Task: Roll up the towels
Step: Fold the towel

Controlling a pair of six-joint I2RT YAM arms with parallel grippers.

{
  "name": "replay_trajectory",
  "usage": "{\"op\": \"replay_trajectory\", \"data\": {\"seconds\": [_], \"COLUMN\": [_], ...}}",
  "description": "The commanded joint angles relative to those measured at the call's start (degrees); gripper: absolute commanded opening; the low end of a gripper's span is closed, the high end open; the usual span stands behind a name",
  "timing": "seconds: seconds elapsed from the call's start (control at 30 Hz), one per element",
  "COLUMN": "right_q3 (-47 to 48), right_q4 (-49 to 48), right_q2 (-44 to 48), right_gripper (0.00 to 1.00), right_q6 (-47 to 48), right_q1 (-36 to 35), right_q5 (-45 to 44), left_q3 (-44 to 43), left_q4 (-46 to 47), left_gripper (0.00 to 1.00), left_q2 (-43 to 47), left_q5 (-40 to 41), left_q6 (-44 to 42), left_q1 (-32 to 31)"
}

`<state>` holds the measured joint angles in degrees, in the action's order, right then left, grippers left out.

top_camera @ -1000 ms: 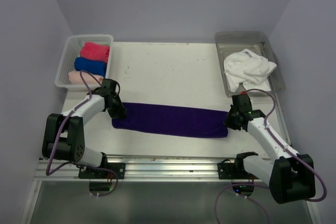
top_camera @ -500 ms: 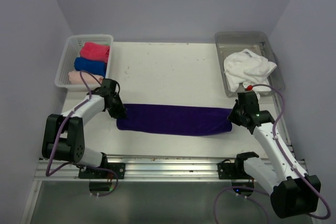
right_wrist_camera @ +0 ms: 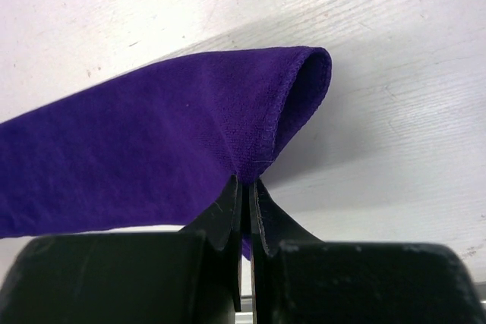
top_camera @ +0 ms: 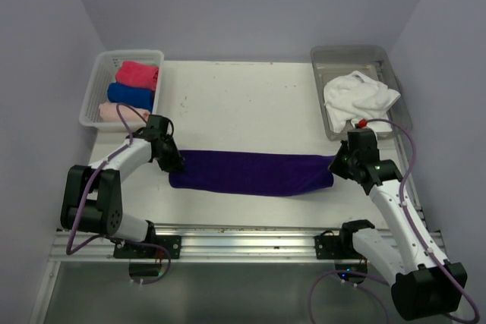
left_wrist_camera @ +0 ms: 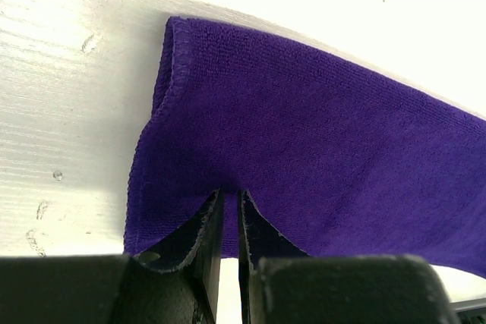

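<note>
A purple towel (top_camera: 250,173) lies stretched in a long folded strip across the front of the white table (top_camera: 243,104). My left gripper (top_camera: 173,163) is shut, resting on its left end; in the left wrist view the jaws rest on the purple towel (left_wrist_camera: 304,157) at the near edge, my left gripper (left_wrist_camera: 226,199) low over the table. My right gripper (top_camera: 334,166) is shut on the right end and holds it slightly raised; the right wrist view shows the purple towel (right_wrist_camera: 167,149) folded over above my right gripper (right_wrist_camera: 244,184).
A white basket (top_camera: 94,95) at the back left holds rolled red (top_camera: 137,73), blue (top_camera: 130,95) and pale pink (top_camera: 114,111) towels. A clear bin (top_camera: 380,58) at the back right holds a crumpled white towel (top_camera: 358,96).
My right gripper has moved up, lifting the towel's right end and pulling the strip taut. The towel's left end has shifted slightly right under my left gripper.
</note>
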<state>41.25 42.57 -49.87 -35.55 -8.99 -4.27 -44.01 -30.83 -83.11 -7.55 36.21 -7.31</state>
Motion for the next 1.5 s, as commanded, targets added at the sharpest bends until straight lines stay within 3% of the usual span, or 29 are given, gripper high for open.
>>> {"op": "replay_trajectory", "data": {"seconds": [0.0,0.9,1.47], "right_q3": [2.3,2.2,6.5], "right_q4": [-0.7,-3.6,-10.8], "right_q2": [1.0,-1.8,-11.4], "right_gripper": [0.0,0.0,0.0], "right_q6": [-0.3,-2.4,-9.5], "right_q1": [-0.2,-6.0,-27.9], "right_q5": [3.4,1.5,-4.2], "left_q3": [0.5,0.8,1.2], "left_q4": [2.1,3.5,3.4], "left_gripper": [0.15,0.13,0.12], "left_q2": [0.8,-0.6,-0.5], "left_q5": [-0.9,-1.9,-3.0], "left_q6": [-1.3,-1.2,-2.4], "left_q1": [-0.4,-0.5,-0.7]}}
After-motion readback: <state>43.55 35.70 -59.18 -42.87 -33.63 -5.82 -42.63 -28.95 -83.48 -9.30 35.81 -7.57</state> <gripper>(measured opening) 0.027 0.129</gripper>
